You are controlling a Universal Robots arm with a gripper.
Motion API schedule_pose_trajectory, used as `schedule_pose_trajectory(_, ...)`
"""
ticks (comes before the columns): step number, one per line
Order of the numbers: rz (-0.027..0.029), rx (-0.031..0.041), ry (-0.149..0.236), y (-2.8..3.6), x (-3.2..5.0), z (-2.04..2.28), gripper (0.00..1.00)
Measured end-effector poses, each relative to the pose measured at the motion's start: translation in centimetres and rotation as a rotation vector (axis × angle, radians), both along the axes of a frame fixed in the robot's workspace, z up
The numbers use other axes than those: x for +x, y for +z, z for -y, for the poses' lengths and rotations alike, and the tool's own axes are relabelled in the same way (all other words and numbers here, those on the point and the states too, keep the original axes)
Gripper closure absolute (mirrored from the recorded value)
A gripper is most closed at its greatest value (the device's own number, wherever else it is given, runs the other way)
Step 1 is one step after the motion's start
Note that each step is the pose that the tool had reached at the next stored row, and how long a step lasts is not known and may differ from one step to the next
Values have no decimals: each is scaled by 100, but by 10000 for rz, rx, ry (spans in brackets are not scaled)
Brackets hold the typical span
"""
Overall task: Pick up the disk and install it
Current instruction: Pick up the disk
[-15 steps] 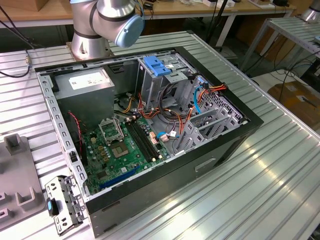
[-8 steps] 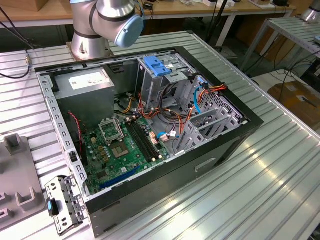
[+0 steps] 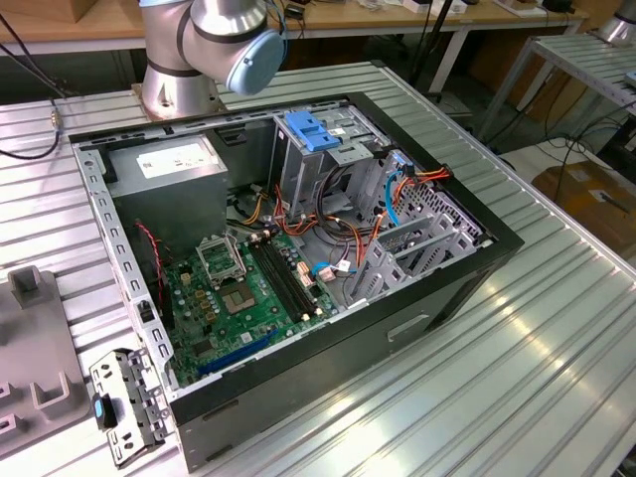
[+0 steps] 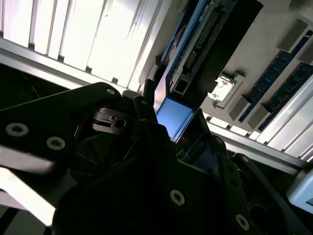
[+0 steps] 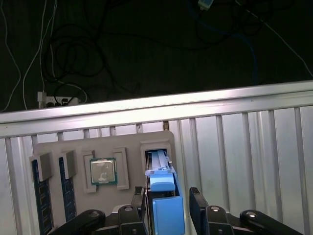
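The disk (image 5: 165, 208) stands on edge in a slot of the grey parts tray (image 5: 73, 147), with its blue plastic carrier facing the camera. My gripper (image 5: 166, 194) is open and straddles the blue carrier, one dark finger (image 5: 139, 205) on each side with a narrow gap showing. In the second wrist view the carrier's blue end (image 4: 173, 115) sits between the black fingers (image 4: 146, 93), and the disk's connector edge runs away from it. The open computer case (image 3: 477, 260) lies on the table in the exterior view, with its grey drive bay (image 3: 333, 159) near the back.
A blue plastic bracket (image 3: 310, 129) sits on top of the drive bay. The tray also holds a processor (image 5: 103, 171) and memory sticks (image 5: 41, 196). The arm's base (image 3: 184, 75) stands behind the case. A metal bracket (image 3: 127, 405) lies at the case's front left.
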State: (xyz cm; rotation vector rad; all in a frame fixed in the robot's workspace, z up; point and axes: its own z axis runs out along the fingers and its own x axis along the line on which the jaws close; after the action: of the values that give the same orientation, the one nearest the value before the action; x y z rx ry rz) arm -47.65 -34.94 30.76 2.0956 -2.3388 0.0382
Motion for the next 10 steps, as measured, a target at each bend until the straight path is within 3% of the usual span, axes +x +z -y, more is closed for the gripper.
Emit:
schedule_pose_trajectory(2, -2, -2, 0, -42, -10, -1, 51)
schedule_pose_trajectory(10, -2, -3, 0, -44, -12, -1, 51)
